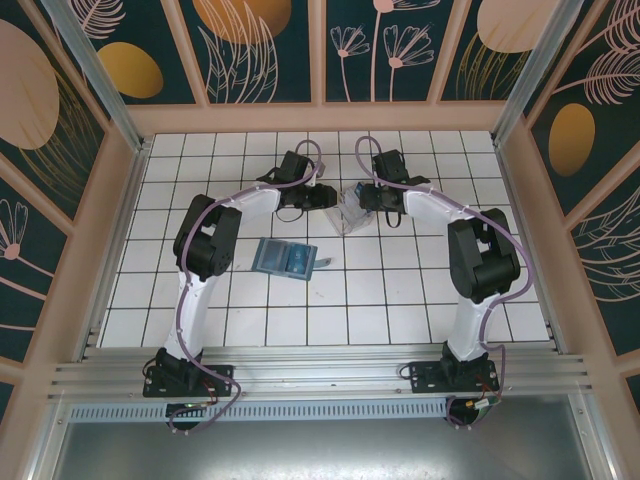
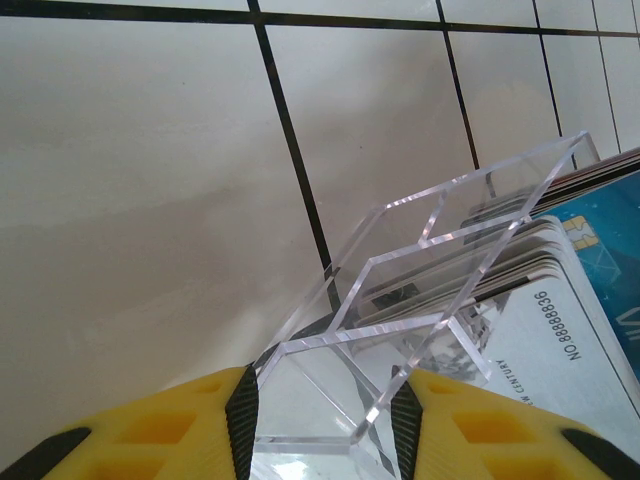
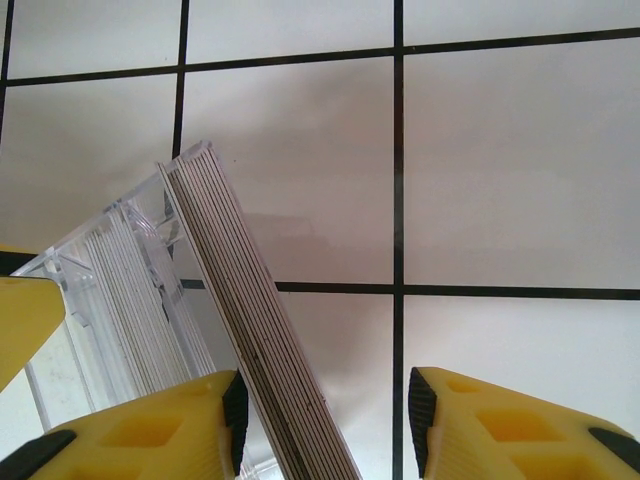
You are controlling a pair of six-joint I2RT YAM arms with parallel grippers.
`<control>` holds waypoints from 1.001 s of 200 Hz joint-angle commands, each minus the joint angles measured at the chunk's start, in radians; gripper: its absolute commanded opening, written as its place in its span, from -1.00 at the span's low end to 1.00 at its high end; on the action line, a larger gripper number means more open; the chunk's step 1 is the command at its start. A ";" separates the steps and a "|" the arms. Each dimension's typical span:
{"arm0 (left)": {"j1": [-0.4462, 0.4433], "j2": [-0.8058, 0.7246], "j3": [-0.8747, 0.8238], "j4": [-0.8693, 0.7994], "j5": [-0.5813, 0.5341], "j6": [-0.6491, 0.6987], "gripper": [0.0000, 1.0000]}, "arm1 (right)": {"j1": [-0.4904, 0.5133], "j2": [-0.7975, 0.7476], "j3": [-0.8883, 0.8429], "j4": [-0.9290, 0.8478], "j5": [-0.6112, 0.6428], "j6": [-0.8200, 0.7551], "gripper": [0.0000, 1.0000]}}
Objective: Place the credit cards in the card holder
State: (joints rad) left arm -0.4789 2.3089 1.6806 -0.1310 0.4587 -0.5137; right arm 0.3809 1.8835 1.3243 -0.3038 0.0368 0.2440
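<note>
The card holder (image 1: 285,258), a teal wallet, lies open on the tiles in front of both arms. Behind it, a clear plastic box (image 1: 352,210) hangs tilted between the two grippers. My left gripper (image 2: 323,400) is shut on the box (image 2: 420,290), one pad on each wall. Credit cards (image 2: 560,320) fill the box, among them a blue one (image 2: 600,250). In the right wrist view a stack of cards (image 3: 255,320) sticks out edge-on between the jaws of my right gripper (image 3: 325,400). The stack leans on the left pad, the right pad stands apart, and the gripper is open.
The white tiled table (image 1: 400,290) has wooden walls on three sides. A metal rail (image 1: 320,375) crosses its near edge above the arm bases. A small flap or tag (image 1: 325,263) lies at the wallet's right edge.
</note>
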 commanded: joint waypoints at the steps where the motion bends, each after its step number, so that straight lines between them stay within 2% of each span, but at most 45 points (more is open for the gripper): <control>1: -0.003 0.009 -0.044 -0.096 -0.028 0.003 -0.16 | -0.016 -0.045 0.030 -0.014 0.042 -0.003 -0.04; 62: -0.003 0.006 -0.042 -0.093 -0.026 -0.004 -0.16 | -0.016 -0.045 0.032 -0.019 0.016 -0.012 -0.23; 121: -0.003 0.006 -0.039 -0.091 -0.025 -0.006 -0.16 | 0.005 -0.040 0.053 -0.032 -0.008 -0.051 -0.24; 153: -0.004 0.006 -0.039 -0.091 -0.023 -0.007 -0.16 | 0.009 -0.028 0.061 -0.039 -0.004 -0.054 -0.34; 200: -0.004 0.009 -0.033 -0.091 -0.022 -0.007 -0.16 | 0.010 0.010 0.082 -0.065 0.001 -0.063 -0.24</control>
State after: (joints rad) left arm -0.4789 2.3081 1.6779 -0.1265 0.4610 -0.5213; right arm 0.3851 1.8740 1.3670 -0.3340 0.0265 0.2028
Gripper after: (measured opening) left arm 0.422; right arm 0.378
